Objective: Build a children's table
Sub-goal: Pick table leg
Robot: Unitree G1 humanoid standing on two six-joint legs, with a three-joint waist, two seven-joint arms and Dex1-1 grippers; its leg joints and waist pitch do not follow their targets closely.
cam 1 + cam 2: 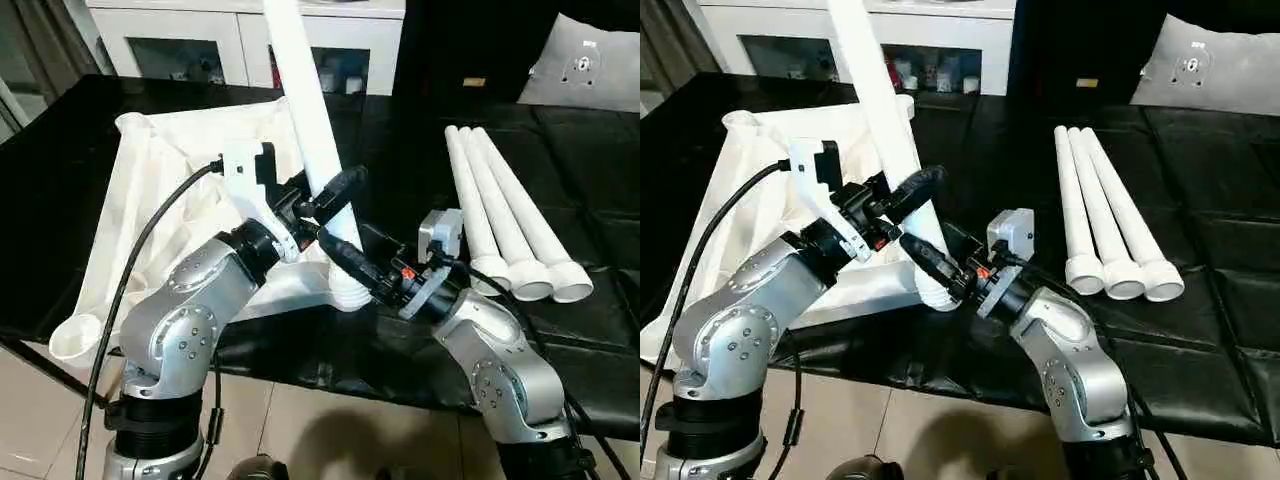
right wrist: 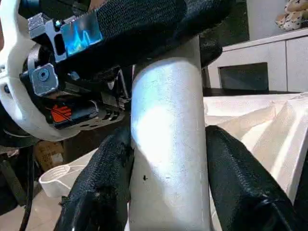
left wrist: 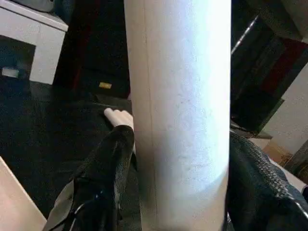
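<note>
Leg: a long white tube standing almost upright, tilted a little, its foot at the near corner socket of the top.
Top: lies ribbed side up on the black counter, to the robot's left.
Spare legs: three, side by side on the counter to the right, well apart from the top.
Left gripper: clamped on the leg, above the other one.
Right gripper: clamped on the same leg lower down, just above the socket.
Handling: looks like light, stiff, hollow plastic; smooth and tapered, so likely to slide through the fingers.
Where to hold: low near the thick end, with a second hold higher up to keep it from swinging.
</note>
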